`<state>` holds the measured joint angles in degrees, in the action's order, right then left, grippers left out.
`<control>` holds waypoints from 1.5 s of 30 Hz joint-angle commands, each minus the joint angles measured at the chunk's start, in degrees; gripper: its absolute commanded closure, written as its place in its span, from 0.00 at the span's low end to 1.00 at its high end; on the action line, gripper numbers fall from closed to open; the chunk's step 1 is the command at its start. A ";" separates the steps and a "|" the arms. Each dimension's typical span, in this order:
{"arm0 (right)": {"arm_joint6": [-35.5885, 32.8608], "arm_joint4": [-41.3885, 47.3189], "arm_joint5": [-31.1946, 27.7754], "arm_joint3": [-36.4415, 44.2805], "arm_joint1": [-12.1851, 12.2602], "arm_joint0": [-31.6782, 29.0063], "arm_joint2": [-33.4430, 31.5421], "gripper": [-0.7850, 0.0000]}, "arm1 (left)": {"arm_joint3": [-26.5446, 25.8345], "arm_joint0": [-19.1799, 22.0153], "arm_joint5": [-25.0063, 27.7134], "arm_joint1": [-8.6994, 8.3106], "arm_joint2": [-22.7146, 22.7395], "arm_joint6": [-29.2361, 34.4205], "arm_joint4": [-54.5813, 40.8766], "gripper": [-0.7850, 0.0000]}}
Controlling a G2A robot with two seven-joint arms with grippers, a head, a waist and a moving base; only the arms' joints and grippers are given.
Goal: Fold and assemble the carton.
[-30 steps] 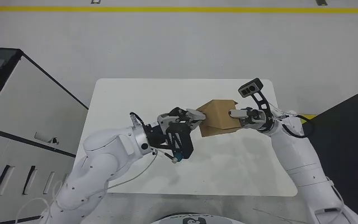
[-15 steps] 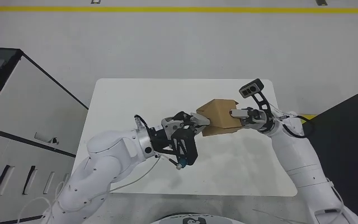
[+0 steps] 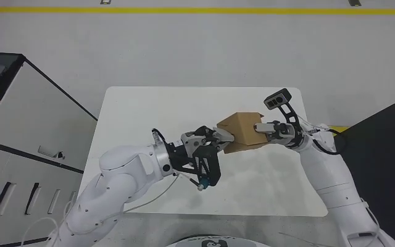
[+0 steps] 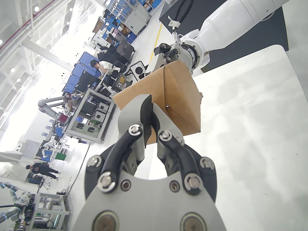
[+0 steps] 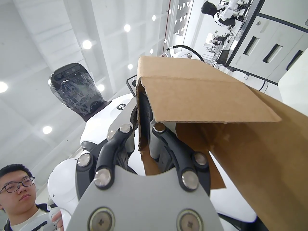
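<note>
Over the right half of the worktop [image 3: 154, 111], about midway between its far and near edges, the brown carton [image 3: 245, 128] sits tilted between the two arms; whether its underside touches the worktop cannot be told. The left gripper [image 3: 223, 137] meets it from the side toward the worktop's left edge, fingers drawn narrow and pressing against the cardboard near a corner; in the left wrist view the dark pads of that gripper [image 4: 150, 111] are closed on each other, short of the edge where two panels of the carton [image 4: 178, 90] meet at a crease. The right gripper [image 3: 262, 127] holds the opposite side, toward the right edge; in the right wrist view its fingers [image 5: 157, 131] stand close together with a thin wall of the carton [image 5: 192, 92] caught between them, a flap folded out above.
</note>
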<state>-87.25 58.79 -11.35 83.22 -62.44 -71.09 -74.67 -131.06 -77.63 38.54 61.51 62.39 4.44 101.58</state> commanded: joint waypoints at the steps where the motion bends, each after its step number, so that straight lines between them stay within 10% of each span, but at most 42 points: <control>1: 0.01 -0.09 0.12 0.23 -0.01 -0.11 -0.06 1.00 | 0.01 -0.02 0.04 -0.01 -0.15 0.00 0.17 1.00; 45: -0.21 -0.84 1.02 1.03 -0.31 -1.44 -1.41 1.00 | 0.15 0.01 -0.63 -0.19 -0.01 0.79 0.14 1.00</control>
<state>-87.39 57.92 -10.35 84.36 -62.76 -72.53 -76.01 -130.90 -77.55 37.92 61.33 62.22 5.22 101.83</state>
